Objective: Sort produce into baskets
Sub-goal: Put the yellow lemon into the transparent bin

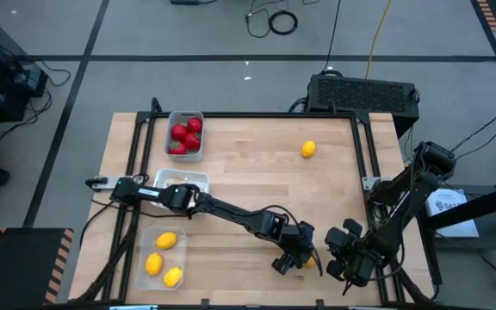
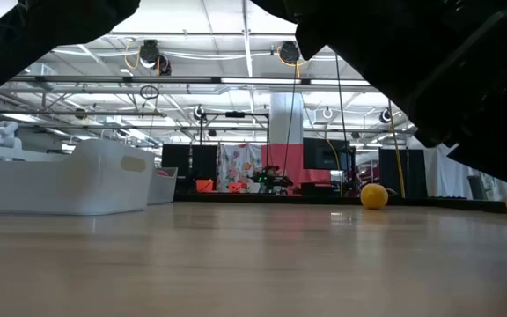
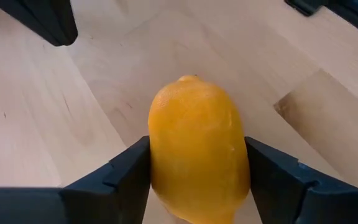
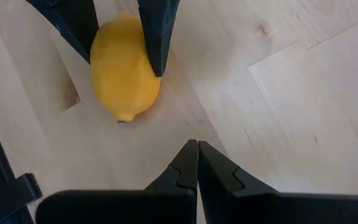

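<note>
A yellow-orange lemon (image 3: 197, 143) lies on the wooden table near its front edge, right of the middle. My left gripper (image 3: 197, 163) is shut on it; the right wrist view shows the same lemon (image 4: 120, 68) between those fingers. My right gripper (image 4: 197, 144) hovers shut and empty just to the lemon's right (image 1: 341, 258). A second lemon (image 1: 308, 149) rests alone at the far right. At the left stand three baskets: one with red fruits (image 1: 172, 117), a white one (image 1: 198, 177), and a clear one with three lemons (image 1: 147, 232). My left gripper pinches the lemon's two long sides (image 3: 161, 171) between its two fingers (image 3: 128, 168), about halfway along the fruit. The fingers slant down from the table's left. The lemon lies lengthwise along them, its pointed end away from the wrist, its underside on the table.
Open tabletop lies between the held lemon and the baskets at the left. A black frame (image 1: 364, 146) runs along the table's far and side edges. In the low view the white basket (image 2: 86, 180) stands at the left and the far lemon (image 2: 374, 195) at the right.
</note>
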{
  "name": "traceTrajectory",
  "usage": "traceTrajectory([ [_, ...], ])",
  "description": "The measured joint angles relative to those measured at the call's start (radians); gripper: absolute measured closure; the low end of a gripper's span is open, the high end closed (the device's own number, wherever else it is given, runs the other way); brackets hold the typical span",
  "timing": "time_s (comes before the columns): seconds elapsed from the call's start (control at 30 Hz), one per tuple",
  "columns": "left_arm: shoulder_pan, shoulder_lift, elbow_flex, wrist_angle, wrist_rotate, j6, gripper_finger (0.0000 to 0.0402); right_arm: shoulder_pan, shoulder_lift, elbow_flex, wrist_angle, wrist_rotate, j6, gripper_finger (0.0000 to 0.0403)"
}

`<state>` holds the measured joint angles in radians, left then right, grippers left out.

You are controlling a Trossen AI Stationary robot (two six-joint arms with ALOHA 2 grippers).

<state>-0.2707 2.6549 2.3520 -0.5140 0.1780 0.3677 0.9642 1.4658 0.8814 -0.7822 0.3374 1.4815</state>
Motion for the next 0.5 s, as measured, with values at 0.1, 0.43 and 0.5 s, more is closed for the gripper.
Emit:
traceTrajectory([
  [0.1,0.000,-0.010,0.002,-0.024,0.000,-0.034,0.0173,0.000,0.000,0.000,0.000,0.000,0.000,0.0403],
  [0.43,0.000,-0.245,0.004,-0.624,0.058,-0.177,0.0173,0.000,0.000,0.000,0.000,0.058,-0.036,0.0403],
  [0.5,0.000,-0.281,0.004,-0.760,0.101,-0.245,0.0173,0.000,0.000,0.000,0.005,0.116,-0.053,0.0403],
])
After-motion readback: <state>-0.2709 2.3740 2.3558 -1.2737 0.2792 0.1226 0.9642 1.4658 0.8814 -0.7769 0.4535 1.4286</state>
